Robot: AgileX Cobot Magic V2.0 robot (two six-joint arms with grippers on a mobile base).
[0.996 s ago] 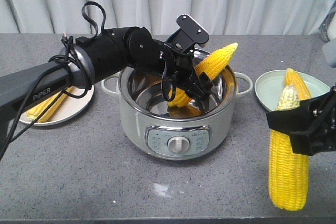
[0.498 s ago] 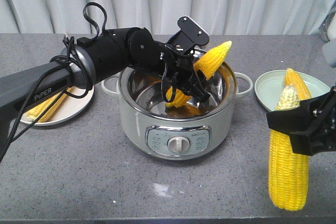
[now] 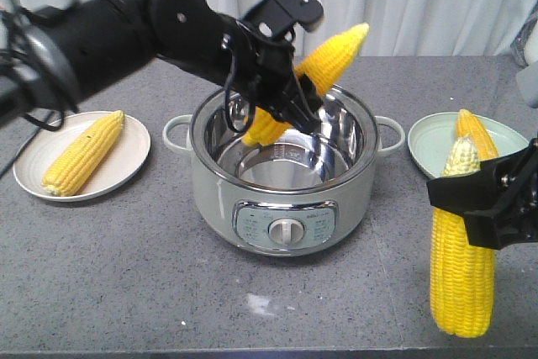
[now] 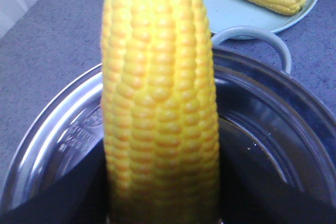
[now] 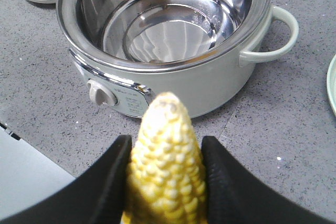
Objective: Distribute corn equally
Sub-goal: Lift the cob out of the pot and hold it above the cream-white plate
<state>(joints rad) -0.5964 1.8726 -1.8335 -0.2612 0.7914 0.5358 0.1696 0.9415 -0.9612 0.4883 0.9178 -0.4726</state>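
Above the pot point(image 3: 214, 182), the left hand point(image 3: 286, 98) is clamped around the lower half of one corn cob point(image 3: 334, 55), tip tilted up. Near the surface's point(image 3: 126, 275) front right corner, the right hand point(image 3: 464, 203) is clamped on a second cob point(image 3: 461, 283) just below its pale tip. Both look stiff, weighty and knobbly, so a mid-length hold likely keeps them steadiest.

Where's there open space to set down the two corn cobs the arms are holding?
The cream round plate left of the pale green cooker pot has bare room beside its one yellow corn cob; so does the light green plate at right. The grey countertop before the pot is bare. A held cob crowds the pot's mouth.
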